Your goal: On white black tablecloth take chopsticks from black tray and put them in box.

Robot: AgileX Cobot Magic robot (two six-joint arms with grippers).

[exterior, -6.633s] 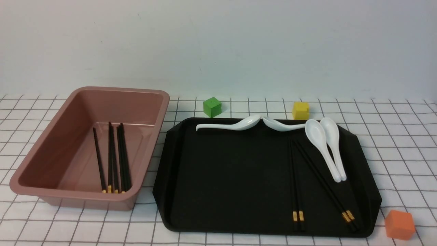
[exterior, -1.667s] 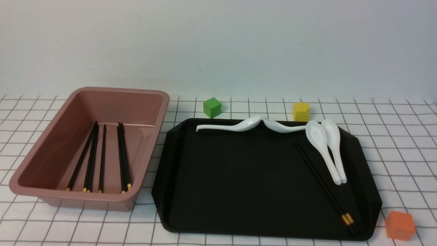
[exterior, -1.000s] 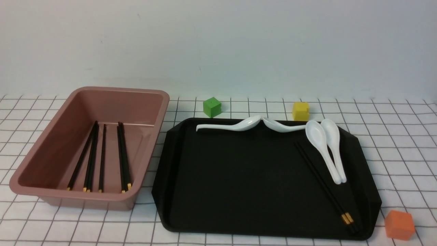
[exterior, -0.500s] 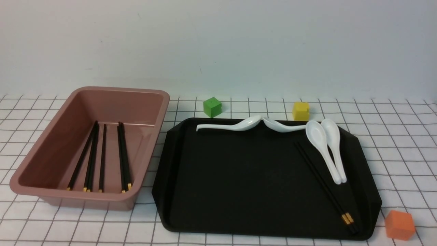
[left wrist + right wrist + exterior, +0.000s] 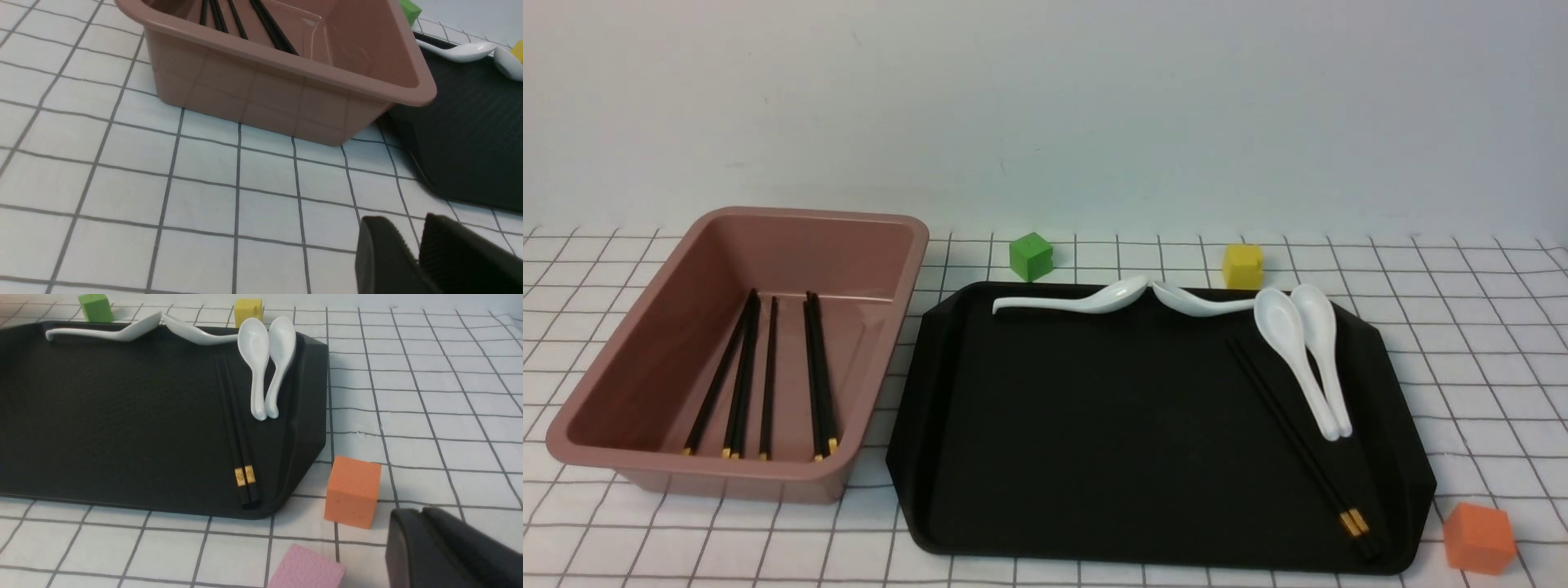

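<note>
One pair of black chopsticks with gold bands lies slanted on the black tray, near its right side; it also shows in the right wrist view. Several more chopsticks lie in the pink-brown box on the left. Neither gripper shows in the front view. My left gripper is empty with a narrow gap between its tips. It hovers over the checked tablecloth, near the box's near corner. My right gripper is shut and empty, over the cloth beside the tray's near right corner.
Several white spoons lie along the tray's far edge and right side, next to the chopsticks. A green cube and a yellow cube stand behind the tray. An orange cube and a pink block lie near my right gripper.
Since 6.6 s ago one pair of chopsticks has left the tray, and the box holds more, rearranged. Over the last 1.7 s nothing has moved.
</note>
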